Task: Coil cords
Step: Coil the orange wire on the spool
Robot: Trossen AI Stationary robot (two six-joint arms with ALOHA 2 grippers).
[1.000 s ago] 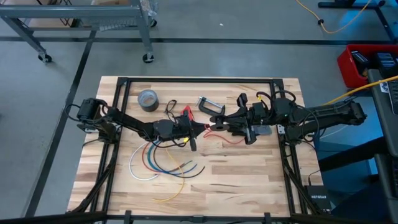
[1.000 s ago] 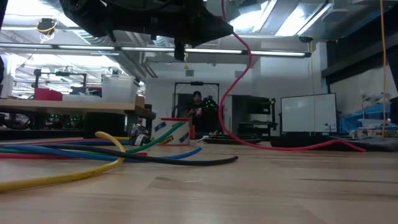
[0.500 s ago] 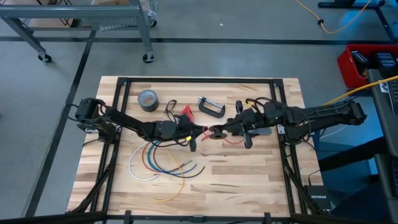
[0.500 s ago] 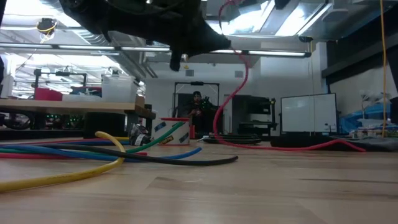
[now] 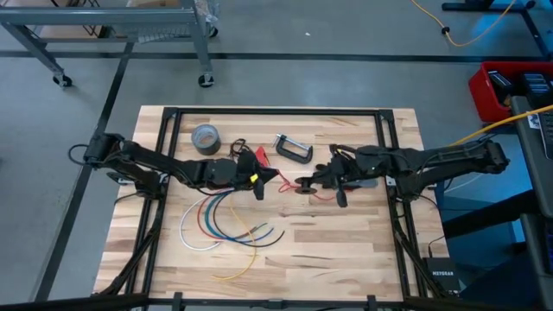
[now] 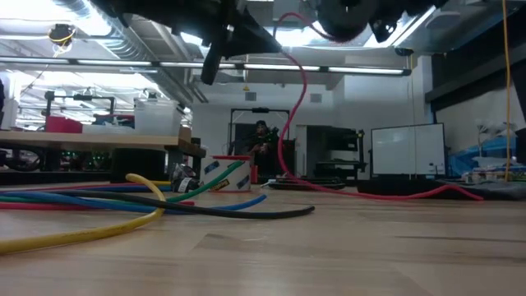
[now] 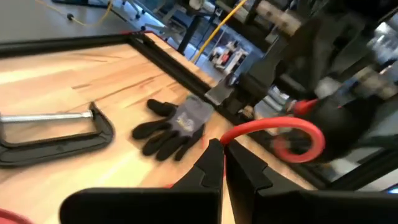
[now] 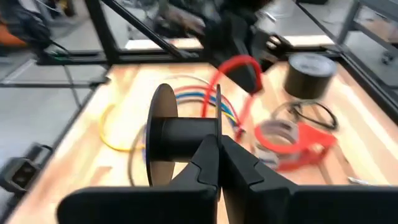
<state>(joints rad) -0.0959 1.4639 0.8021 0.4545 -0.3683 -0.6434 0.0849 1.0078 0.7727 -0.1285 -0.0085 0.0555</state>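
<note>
Two grippers met over the middle of the wooden surface [image 5: 346, 250], both raised off it. The left gripper [image 5: 273, 175] had its fingers pinched together on the thin red wire [image 6: 289, 123], with the wire curving away from the fingertips in its wrist view. The right gripper [image 5: 301, 184] was closed on the small black spool [image 8: 180, 140], pinching one flange by its edge.

Compared with a second before, the right arm had come down, bringing the spool closer to the left gripper's height, while the left arm had drawn back toward its own side. In the low view the wire's hanging loop had shifted: it now rose up to the left gripper's fingertips at the top of the picture, and less of it sagged near the surface. A long tail of the wire lay on the surface, running off to the right. That suggests slack was being taken up, but most of the coiling was probably still ahead.

Lying unused were the grey tape roll [image 5: 205, 137] far left, the C-clamp [image 5: 294, 149], a glove [image 7: 171, 127], a roll of tape in a red dispenser and the fanned coloured wires [image 5: 226, 226] nearer.
</note>
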